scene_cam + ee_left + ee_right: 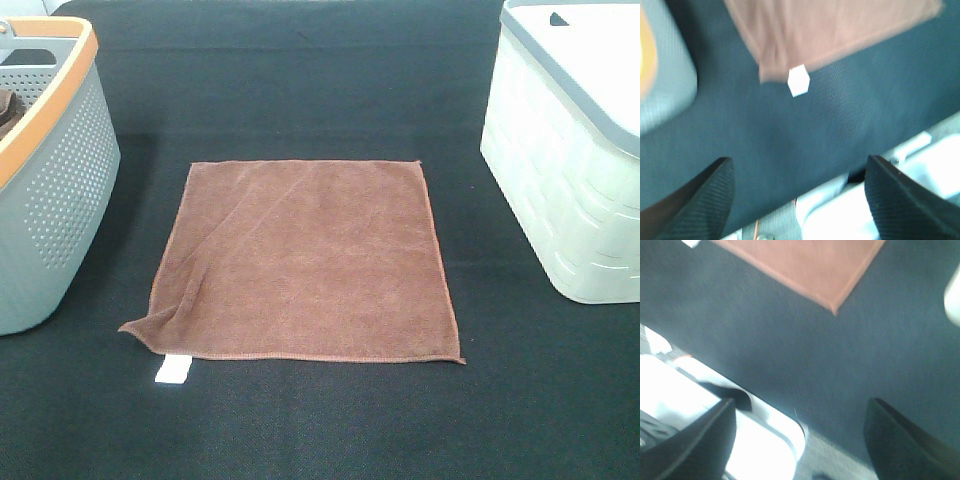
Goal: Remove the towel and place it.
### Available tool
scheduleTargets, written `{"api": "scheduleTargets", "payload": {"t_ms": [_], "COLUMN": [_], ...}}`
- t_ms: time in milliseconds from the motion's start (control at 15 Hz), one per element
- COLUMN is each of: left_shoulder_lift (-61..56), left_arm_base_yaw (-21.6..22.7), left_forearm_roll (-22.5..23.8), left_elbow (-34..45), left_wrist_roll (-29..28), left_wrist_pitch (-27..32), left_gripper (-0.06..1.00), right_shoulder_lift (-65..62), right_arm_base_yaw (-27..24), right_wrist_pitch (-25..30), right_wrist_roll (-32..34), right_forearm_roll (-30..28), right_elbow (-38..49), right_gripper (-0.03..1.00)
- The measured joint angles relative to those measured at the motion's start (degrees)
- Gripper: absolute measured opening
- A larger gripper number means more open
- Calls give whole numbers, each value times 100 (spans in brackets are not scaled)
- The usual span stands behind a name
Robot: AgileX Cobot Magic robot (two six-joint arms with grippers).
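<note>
The towel [305,260] is a square reddish-brown cloth lying spread flat on the black table cover, with a small white tag [172,370] at its near left corner, where the cloth is slightly rumpled. Neither arm shows in the exterior high view. In the left wrist view my left gripper [800,200] is open, well apart from the towel [830,30] and its tag [799,81], over the table's near edge. My right gripper [800,440] is open too, with the towel's corner [815,270] at a distance.
A grey perforated basket with an orange rim [50,170] stands at the left, a dark cloth just showing inside it. A white lidded bin [575,150] stands at the right. The table's near edge and pale frame parts [755,440] lie under both grippers.
</note>
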Motion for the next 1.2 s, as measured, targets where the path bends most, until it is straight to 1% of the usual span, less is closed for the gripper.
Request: {"api": "scheduleTargets", "payload": {"t_ms": [67,133,267,400,467,600,667,733,800,867,933,1200], "left_shoulder_lift": [-269,-837,-1587,-2412,-2727,-3186,-3186,-3329,-3438,-3449,-3449,-3449], "left_arm_base_yaw": [0,0,0,0,0,0,0,0,0,0,0,0], "left_forearm_roll": [23,23,40,206,309,401,401,401,401,401,401,350], "left_elbow": [361,1106,1925,2664,2928,3019,3019,3019,3019,3019,3025,3025], "left_wrist_roll": [-29,-52,-52,-23,46,218,218,350,688,917,1026,1089], "left_wrist_pitch": [6,-40,-264,-613,-791,-911,-911,-945,-957,-957,-957,-957], "left_gripper": [69,69,69,69,69,69,69,69,69,69,69,69], "right_shoulder_lift": [-298,-877,-1604,-2418,-2710,-3191,-3191,-3358,-3426,-3426,-3426,-3426], "right_arm_base_yaw": [0,0,0,0,0,0,0,0,0,0,0,0], "right_wrist_pitch": [0,23,34,-23,-195,-567,-567,-745,-814,-842,-842,-848], "right_wrist_roll": [126,275,435,590,636,665,665,665,670,670,670,676], "right_forearm_roll": [-149,-435,-819,-1089,-1134,-1261,-1261,-1318,-1381,-1387,-1387,-1387], "right_elbow": [372,877,1490,1919,1942,2034,2034,2126,2183,2183,2183,2183], "right_gripper": [68,68,68,68,68,68,68,68,68,68,68,68]}}
